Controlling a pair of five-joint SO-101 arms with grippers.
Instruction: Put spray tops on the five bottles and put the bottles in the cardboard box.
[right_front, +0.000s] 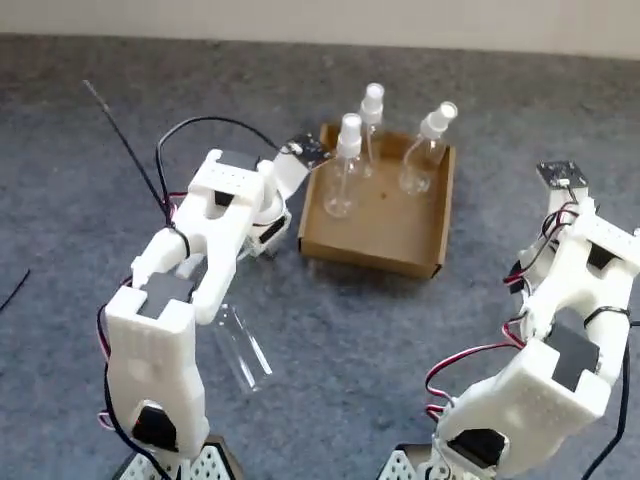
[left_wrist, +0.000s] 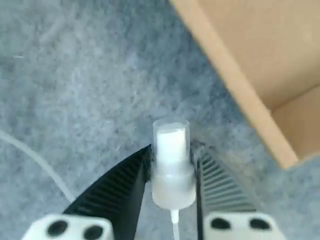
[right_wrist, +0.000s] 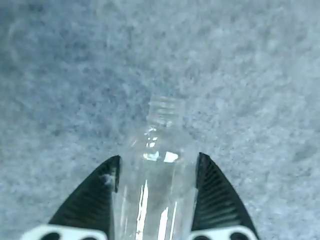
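Left wrist view: the left gripper (left_wrist: 172, 150) is clamping a white spray top (left_wrist: 172, 172) between its two black ribbed fingers (left_wrist: 125, 185), with the top's thin dip tube running back toward the wrist. The gripper is hanging over the grey carpeted table (left_wrist: 75, 75), just beside a corner of the cardboard box (left_wrist: 240, 80).

In the right wrist view, the right gripper (right_wrist: 158, 159) is grasping an uncapped clear bottle (right_wrist: 157, 195) by its body, one finger on each side. The bottle's bare threaded neck (right_wrist: 165, 111) is pointing away from the wrist, above the carpet.

In the high view, the cardboard box (right_front: 370, 255) is sitting between the two arms toward the far side of the table. Three capped bottles are standing in it: one (right_front: 343, 175) near its left wall, one (right_front: 371, 120) at the far edge and one (right_front: 424, 150) leaning toward the far right corner. The left arm (right_front: 190, 270) is stretching toward the box's left side, while the right arm (right_front: 565, 320) is standing well apart from the box on the right. A loose bottle (right_front: 242, 348) is lying on its side on the carpet just beside the left arm; whether it is wearing a top cannot be told. A black cable (right_front: 120, 140) is trailing across the carpet on the far left.
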